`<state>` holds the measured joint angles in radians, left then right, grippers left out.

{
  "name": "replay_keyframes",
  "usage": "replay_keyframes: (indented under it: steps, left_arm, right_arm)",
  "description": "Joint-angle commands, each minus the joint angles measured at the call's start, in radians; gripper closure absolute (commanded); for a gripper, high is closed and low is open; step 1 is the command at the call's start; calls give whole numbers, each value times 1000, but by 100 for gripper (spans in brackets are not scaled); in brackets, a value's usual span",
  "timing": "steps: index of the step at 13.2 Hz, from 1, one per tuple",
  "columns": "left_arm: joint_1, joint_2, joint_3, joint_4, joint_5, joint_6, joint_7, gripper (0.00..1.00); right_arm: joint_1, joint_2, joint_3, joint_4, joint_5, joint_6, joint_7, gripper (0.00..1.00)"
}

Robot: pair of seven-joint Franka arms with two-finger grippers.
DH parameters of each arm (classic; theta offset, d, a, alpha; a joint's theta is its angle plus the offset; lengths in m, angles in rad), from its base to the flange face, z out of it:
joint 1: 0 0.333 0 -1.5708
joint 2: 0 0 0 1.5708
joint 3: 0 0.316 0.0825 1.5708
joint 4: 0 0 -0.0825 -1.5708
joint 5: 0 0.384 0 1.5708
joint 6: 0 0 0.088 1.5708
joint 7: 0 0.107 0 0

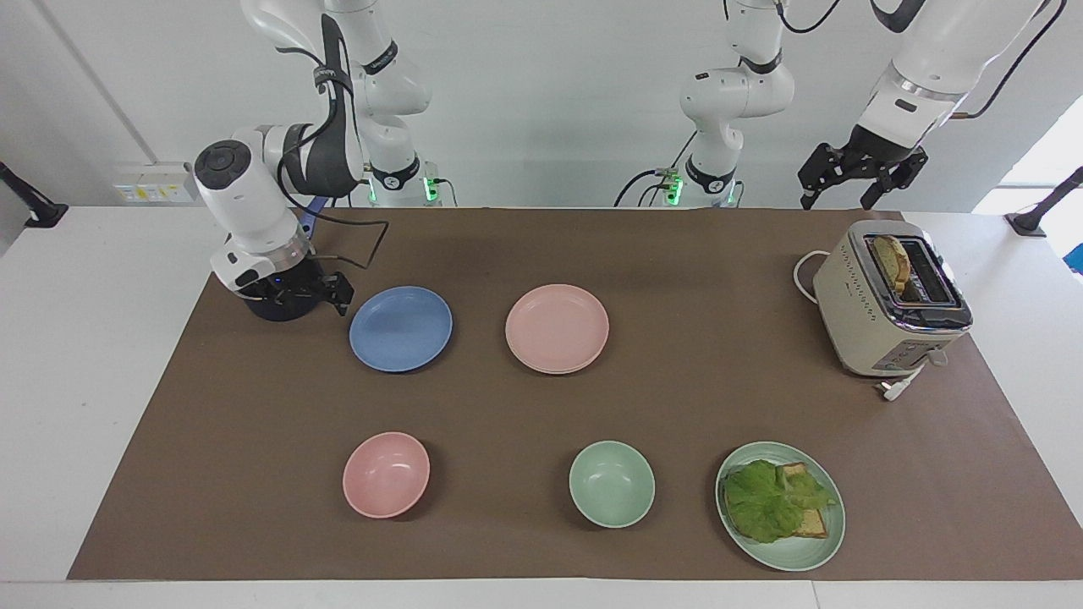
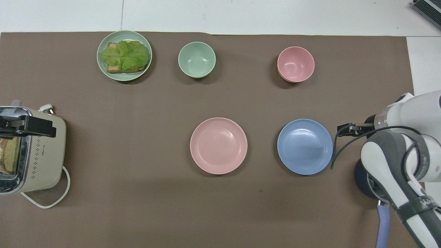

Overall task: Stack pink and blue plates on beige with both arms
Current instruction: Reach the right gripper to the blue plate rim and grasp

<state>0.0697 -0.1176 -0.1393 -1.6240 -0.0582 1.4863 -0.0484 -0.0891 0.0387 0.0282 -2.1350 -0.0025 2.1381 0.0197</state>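
Right hand [image 1: 309,292] low beside blue plate [image 1: 401,328], toward right arm's end of desk, fingers spread, empty (dark pot [image 1: 275,309] mostly hidden under its wrist). Pink plate [image 1: 557,328] next along from blue plate, apart from it, toward left arm's end; a second rim of uncertain colour shows under it. Left hand [image 1: 861,173] raised above toaster [image 1: 888,300], fingers spread, empty.

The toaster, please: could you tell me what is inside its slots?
One slot of the toaster holds a slice of browned bread, its top sticking out, the rest hidden inside. Nothing sticks out of the other slot; its depth cannot be seen.
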Motion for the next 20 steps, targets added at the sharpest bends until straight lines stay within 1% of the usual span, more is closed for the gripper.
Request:
replay_keyframes:
  steps: [1, 4, 5, 6, 9, 11, 12, 15, 16, 20]
  left_arm:
    - [12, 29, -11, 59, 9, -40, 13, 0]
    - [15, 26, -11, 62, 18, -57, 13, 0]
    - [15, 26, -11, 79, 18, -84, 13, 0]
    - [12, 23, -14, 91, 17, -84, 13, 0]
    - [15, 6, -9, 70, 12, -87, 9, 0]
    - [13, 6, -8, 72, 12, -87, 9, 0]
    - [13, 6, -6, 70, 12, -87, 9, 0]
    - [15, 6, -6, 72, 12, -87, 9, 0]
    - [15, 6, -6, 72, 12, -87, 9, 0]
    - [15, 6, -6, 72, 12, -89, 9, 0]
  right_arm:
    - [-1, 30, 3, -16, 25, 42, -29, 1]
    - [22, 66, 3, -31, 25, 88, -24, 5]
    - [25, 76, 3, -46, 25, 103, -24, 8]
    - [25, 84, 3, -57, 25, 121, -24, 11]
    - [26, 107, 4, -85, 27, 158, -29, 16]
    - [26, 107, 4, -85, 27, 157, -29, 23]
    - [26, 107, 6, -85, 27, 154, -29, 35]
    - [31, 105, 7, -86, 44, 148, -30, 88]
    - [31, 105, 7, -86, 64, 145, -32, 100]
    - [34, 95, 13, -85, 67, 132, -32, 100]
